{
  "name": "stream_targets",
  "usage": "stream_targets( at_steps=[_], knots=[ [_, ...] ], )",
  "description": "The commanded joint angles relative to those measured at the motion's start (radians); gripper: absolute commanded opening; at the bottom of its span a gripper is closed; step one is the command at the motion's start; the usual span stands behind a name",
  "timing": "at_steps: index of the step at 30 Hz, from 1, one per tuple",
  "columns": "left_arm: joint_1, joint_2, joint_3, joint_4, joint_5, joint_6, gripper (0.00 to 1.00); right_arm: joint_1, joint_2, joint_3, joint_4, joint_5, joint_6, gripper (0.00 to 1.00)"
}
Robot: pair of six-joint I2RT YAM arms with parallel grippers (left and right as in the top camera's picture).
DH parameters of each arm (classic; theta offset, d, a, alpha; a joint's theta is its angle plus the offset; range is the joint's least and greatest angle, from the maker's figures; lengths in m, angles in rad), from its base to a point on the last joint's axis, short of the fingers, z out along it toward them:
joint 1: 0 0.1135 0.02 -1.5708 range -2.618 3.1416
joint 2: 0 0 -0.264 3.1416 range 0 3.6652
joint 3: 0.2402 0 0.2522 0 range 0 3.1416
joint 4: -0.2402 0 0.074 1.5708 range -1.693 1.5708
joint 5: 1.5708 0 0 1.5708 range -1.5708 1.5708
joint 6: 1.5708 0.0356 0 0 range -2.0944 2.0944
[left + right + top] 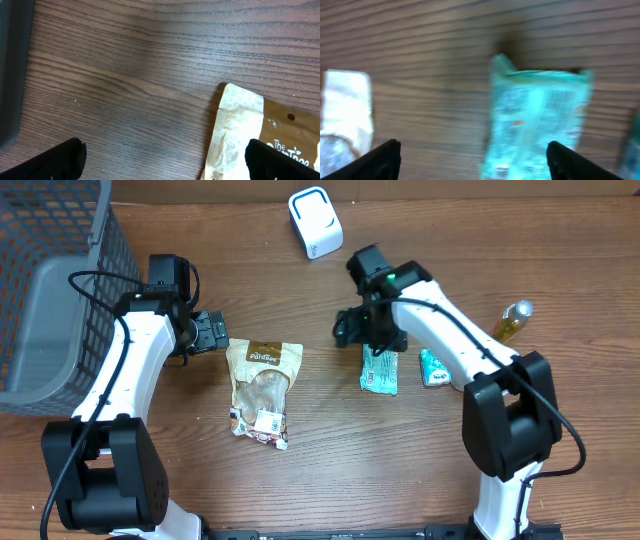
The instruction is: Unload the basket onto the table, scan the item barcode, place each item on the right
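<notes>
Overhead, the right gripper [373, 345] is hovering wide open above the teal packet [380, 375]; the left gripper [214, 332] is gaping empty beside the brown pouch [262, 385].

Left white-and-black jointed arm [135, 375] — rises from its black base at the near left edge, bends at the elbow and reaches inward, its black two-finger left gripper [216, 332] pointing toward the middle with the fingers [55, 162] spread wide. Right white-and-black jointed arm [450, 340] — rises from its base at the near right and stretches forward and inward, its black two-finger right gripper [368, 335] aimed downward, fingers [370, 162] set far apart.
</notes>
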Motion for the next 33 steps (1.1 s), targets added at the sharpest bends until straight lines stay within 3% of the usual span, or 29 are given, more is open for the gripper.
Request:
stream_targets(
  at_steps=[1, 4, 12, 26, 29, 33],
  knots=[
    [0.004, -0.015, 0.016, 0.002, -0.01, 0.015, 1.0, 0.058, -0.003, -0.002, 0.038, -0.038, 0.113, 0.91],
    [0.004, -0.015, 0.016, 0.002, -0.01, 0.015, 1.0, 0.107, -0.003, -0.002, 0.077, -0.053, 0.119, 1.0],
    [0.004, -0.015, 0.016, 0.002, -0.01, 0.015, 1.0, 0.178, -0.003, -0.002, 0.159, -0.047, 0.121, 1.0],
    [0.004, -0.015, 0.016, 0.002, -0.01, 0.015, 1.0, 0.177, -0.002, -0.01, 0.147, -0.01, 0.121, 0.99],
    [0.004, -0.015, 0.016, 0.002, -0.01, 0.015, 1.0, 0.173, -0.002, -0.025, 0.14, 0.0, 0.121, 0.91],
    [0.004, -0.015, 0.016, 0.002, -0.01, 0.015, 1.0, 0.163, -0.002, -0.056, 0.144, 0.026, 0.121, 0.52]
  ],
)
